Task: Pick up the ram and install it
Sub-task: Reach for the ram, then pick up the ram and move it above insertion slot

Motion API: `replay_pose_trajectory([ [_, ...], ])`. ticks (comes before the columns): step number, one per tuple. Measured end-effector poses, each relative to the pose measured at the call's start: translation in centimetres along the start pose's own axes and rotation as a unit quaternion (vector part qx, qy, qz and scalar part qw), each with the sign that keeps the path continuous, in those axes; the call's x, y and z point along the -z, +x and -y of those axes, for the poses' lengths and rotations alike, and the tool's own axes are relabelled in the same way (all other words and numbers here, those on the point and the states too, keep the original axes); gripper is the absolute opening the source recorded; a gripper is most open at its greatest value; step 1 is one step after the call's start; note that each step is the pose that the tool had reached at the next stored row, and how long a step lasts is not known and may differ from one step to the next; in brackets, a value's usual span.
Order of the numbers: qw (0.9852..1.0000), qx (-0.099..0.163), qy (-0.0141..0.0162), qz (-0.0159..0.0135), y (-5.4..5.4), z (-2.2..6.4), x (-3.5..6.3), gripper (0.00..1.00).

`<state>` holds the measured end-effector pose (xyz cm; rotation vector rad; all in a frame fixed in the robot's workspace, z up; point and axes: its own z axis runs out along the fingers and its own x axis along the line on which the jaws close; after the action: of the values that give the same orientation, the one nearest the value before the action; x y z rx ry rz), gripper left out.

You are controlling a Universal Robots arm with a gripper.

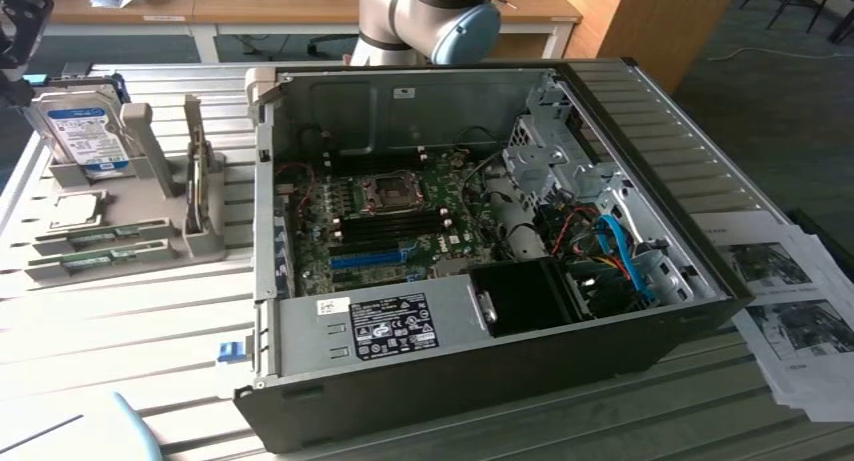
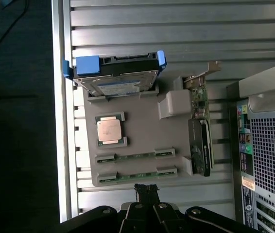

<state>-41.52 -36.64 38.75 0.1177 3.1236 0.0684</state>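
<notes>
Green skinny ram (image 2: 136, 175) sat in the tray (image 2: 147, 131) right ahead of the gripper (image 2: 146, 190), clenched tight, gripping nothing.

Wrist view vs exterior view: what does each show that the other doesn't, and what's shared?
Wrist view: the shut black gripper, nearest a long green ram stick in its holder. Exterior view: inside the open black computer case, a green motherboard, bright blue slot, plus printed paper sheets. Shared: grey parts tray, boxy silver hard drive, square CPU chip, that ram stick.
</notes>
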Motion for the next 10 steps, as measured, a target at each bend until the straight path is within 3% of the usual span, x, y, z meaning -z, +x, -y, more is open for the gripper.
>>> replay_pose_trajectory([
  [10, 1.0000, 0.000, 0.0000, 0.0000, 0.03, -0.22, -0.06, 0.09],
])
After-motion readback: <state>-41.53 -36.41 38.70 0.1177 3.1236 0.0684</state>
